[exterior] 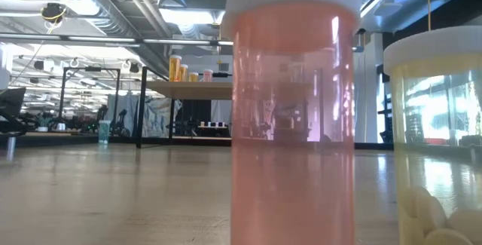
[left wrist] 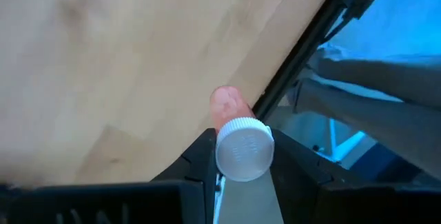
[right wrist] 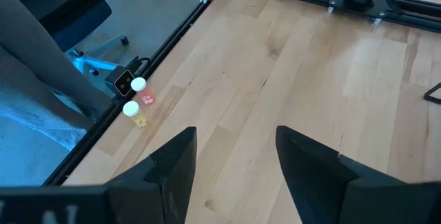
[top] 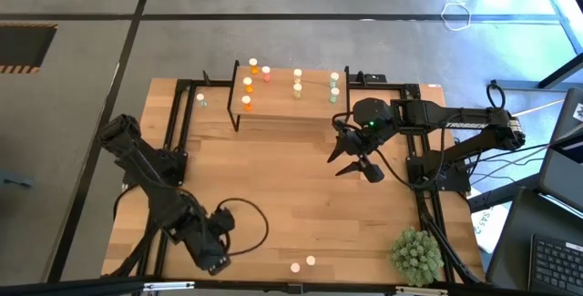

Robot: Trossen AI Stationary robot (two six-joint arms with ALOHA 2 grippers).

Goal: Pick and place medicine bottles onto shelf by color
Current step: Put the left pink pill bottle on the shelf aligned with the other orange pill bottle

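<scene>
Right against your low camera stands a pink bottle with a white cap, and a pale yellow bottle sits just beside it; from above you see this pair at the table's near edge. Your left gripper is at the near left corner of the table, its fingers pinching a second pink, white-capped bottle by the cap end. Your right gripper hovers over the table in front of the shelf's right end, fingers spread wide with nothing between them. On the shelf at the far side you have bottles grouped by colour: orange ones at its left, pale ones in the middle and towards the right. One more bottle stands on the table just left of the shelf. A spiky green plant ball sits at the near right corner.
</scene>
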